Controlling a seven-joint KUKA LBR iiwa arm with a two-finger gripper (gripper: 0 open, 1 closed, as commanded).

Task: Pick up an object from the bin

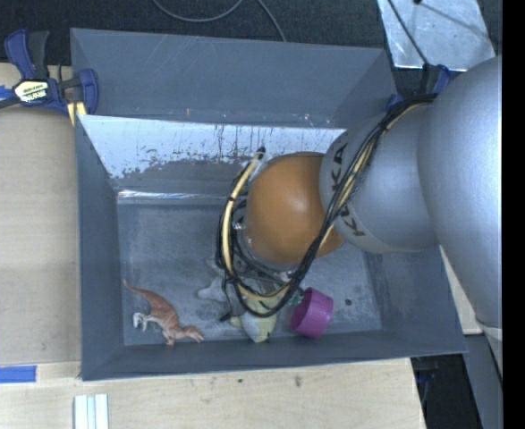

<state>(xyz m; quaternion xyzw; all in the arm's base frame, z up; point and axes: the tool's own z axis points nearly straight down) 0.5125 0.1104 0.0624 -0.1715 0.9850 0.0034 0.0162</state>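
My gripper (pixel 247 286) is low in the bin's front middle, mostly hidden under the arm's orange cover and its cables. A purple round cap-like piece (pixel 312 314) lies just to its right on the bin floor. A pale yellowish lump (pixel 258 328) sits right below the gripper by the front wall. A small light grey piece (pixel 211 290) lies against the gripper's left side; its shape is unclear. What is directly under the gripper is hidden.
An orange-brown toy dinosaur (pixel 165 316) lies at the front left of the bin floor, apart from the gripper. The arm comes in from the right and covers the bin's right half.
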